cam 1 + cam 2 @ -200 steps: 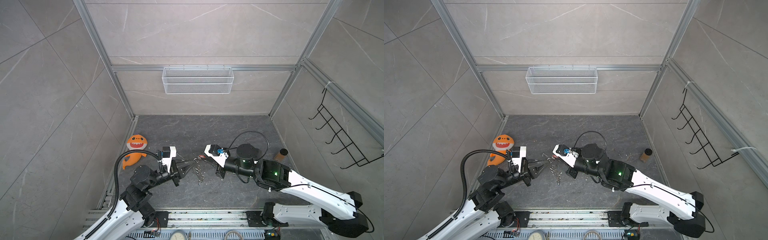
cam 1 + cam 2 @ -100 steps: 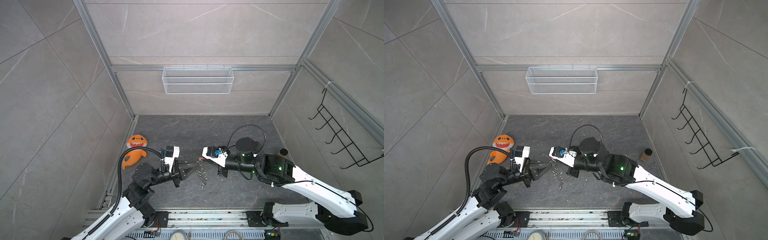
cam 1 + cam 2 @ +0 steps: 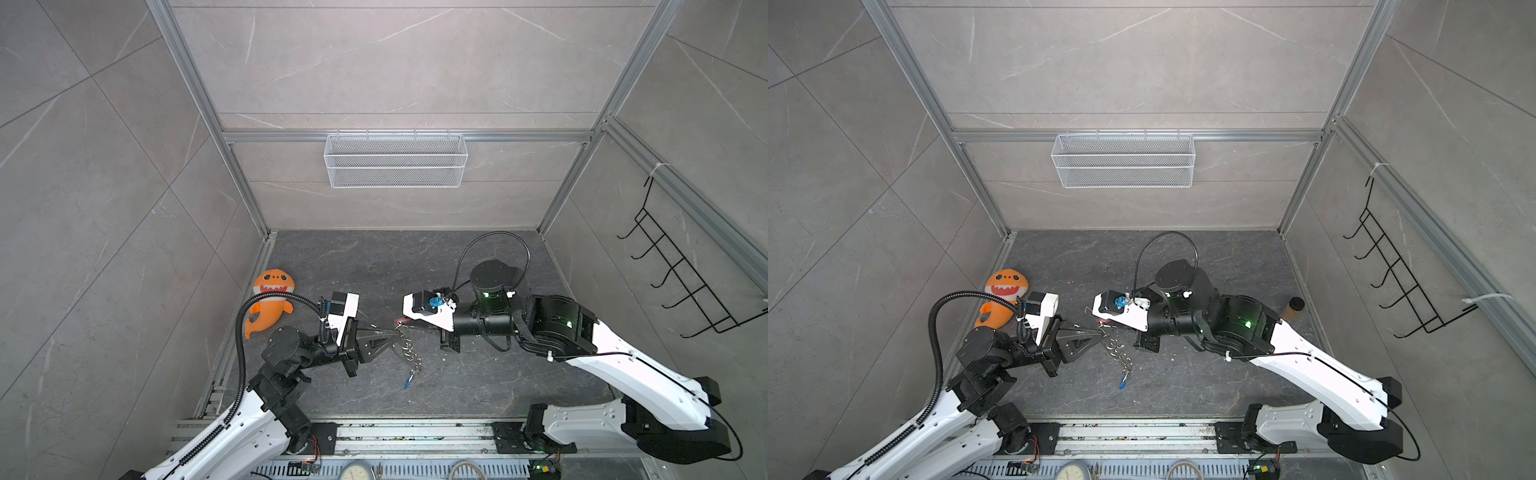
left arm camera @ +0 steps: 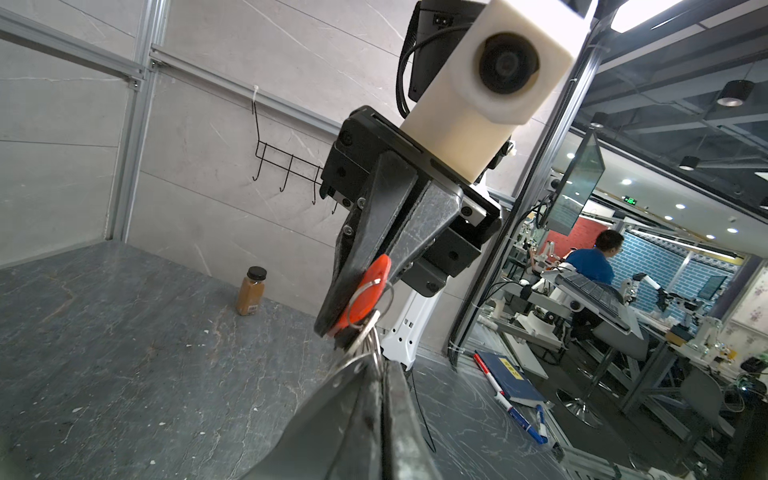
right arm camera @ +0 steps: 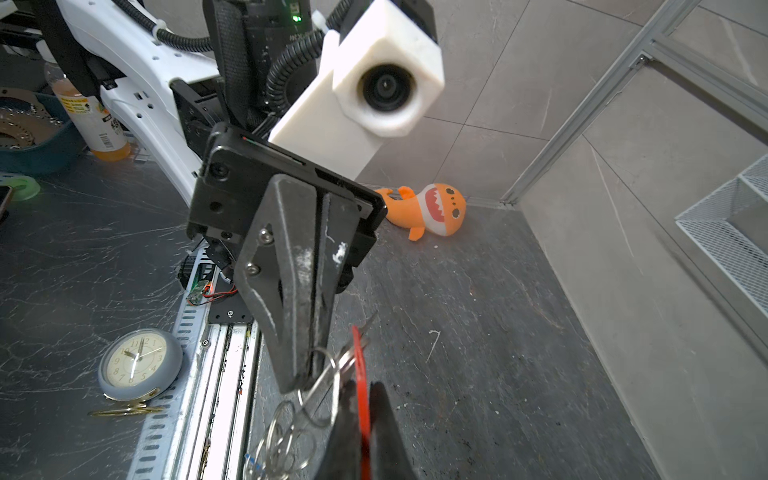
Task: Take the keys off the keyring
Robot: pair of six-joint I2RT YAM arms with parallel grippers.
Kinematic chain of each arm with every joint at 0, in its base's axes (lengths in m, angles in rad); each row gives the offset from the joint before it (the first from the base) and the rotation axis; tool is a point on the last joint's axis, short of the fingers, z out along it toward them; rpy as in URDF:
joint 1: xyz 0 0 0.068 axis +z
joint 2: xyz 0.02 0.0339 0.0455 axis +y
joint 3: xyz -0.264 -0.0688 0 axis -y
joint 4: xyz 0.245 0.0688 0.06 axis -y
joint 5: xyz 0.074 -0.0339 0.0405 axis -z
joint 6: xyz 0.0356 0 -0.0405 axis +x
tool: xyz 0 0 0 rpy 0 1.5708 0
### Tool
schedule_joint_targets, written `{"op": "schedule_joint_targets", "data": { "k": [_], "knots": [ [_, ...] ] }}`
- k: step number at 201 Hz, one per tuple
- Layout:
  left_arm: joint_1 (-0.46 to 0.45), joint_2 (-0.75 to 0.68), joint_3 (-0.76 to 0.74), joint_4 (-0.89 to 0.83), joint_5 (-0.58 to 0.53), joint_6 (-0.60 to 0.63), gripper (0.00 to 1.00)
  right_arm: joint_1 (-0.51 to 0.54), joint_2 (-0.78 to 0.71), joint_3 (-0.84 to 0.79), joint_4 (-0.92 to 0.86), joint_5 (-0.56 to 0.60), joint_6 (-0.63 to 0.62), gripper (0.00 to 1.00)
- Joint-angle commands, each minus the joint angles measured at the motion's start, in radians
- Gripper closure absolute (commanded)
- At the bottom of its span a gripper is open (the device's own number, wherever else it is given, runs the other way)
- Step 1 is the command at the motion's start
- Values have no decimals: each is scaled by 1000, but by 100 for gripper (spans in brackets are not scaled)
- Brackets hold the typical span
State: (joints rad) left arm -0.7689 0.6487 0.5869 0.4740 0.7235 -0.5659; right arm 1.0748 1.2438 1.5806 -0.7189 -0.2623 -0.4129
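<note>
Both top views are bright, sharp and evenly lit from above; only faint soft shadows lie on the floor (image 3: 374,257) right of the shark (image 3: 274,284). Wrist views stretch toward their edges, their nearest fingers (image 4: 345,428) blur, and lamps (image 4: 640,14) glare in the left one.

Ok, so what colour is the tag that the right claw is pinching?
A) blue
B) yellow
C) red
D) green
C: in the left wrist view the right gripper is shut on the red tag.
</note>
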Motion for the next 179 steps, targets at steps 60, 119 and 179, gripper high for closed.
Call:
{"op": "schedule_joint_targets", "data": {
  "k": [60, 119, 179],
  "knots": [
    [-5, 10, 8, 21, 38, -9, 100, 7, 52, 77, 8, -110, 5, 80],
    [-4, 17, 8, 18, 34, -7, 100, 8, 88, 137, -34, -117, 8, 67],
    [-4, 25, 8, 20, 28, -8, 100, 20, 140, 197, -51, -99, 18, 62]
  ]
}}
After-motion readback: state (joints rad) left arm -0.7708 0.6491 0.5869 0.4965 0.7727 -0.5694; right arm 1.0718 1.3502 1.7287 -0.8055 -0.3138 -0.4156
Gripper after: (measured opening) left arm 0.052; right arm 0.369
